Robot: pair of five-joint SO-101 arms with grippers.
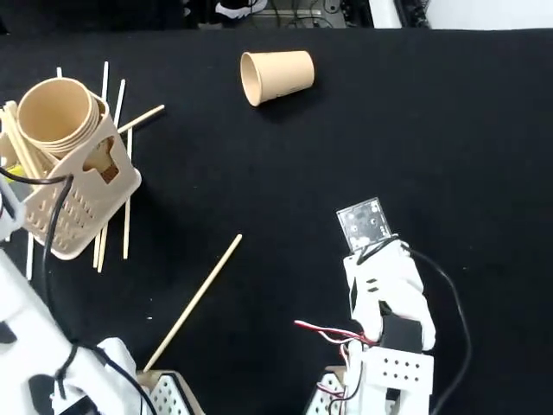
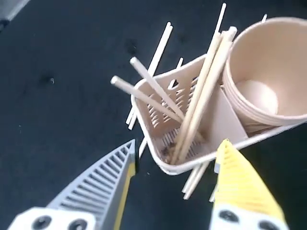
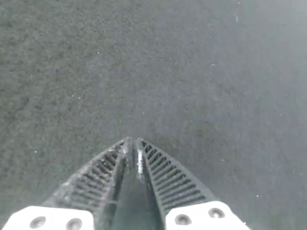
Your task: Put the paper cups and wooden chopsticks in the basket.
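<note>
A beige slotted basket (image 1: pixel 82 203) stands at the table's left with stacked paper cups (image 1: pixel 56 117) in one compartment and chopsticks (image 2: pixel 201 91) leaning in the other. More chopsticks (image 1: pixel 126 220) lie under and beside it. One paper cup (image 1: pixel 276 76) lies on its side at the far middle. A single chopstick (image 1: pixel 194 301) rests diagonally on the cloth near the front. My left gripper (image 2: pixel 177 155) hangs open just before the basket (image 2: pixel 211 124), holding nothing. My right gripper (image 3: pixel 132 146) is shut and empty over bare cloth; its arm (image 1: pixel 384 285) is at the front right.
Black cloth covers the table. A black cable (image 1: pixel 52 225) runs across the basket's front side. The white left arm (image 1: pixel 34 346) fills the front left corner. Open cloth lies between the lying cup and the right arm.
</note>
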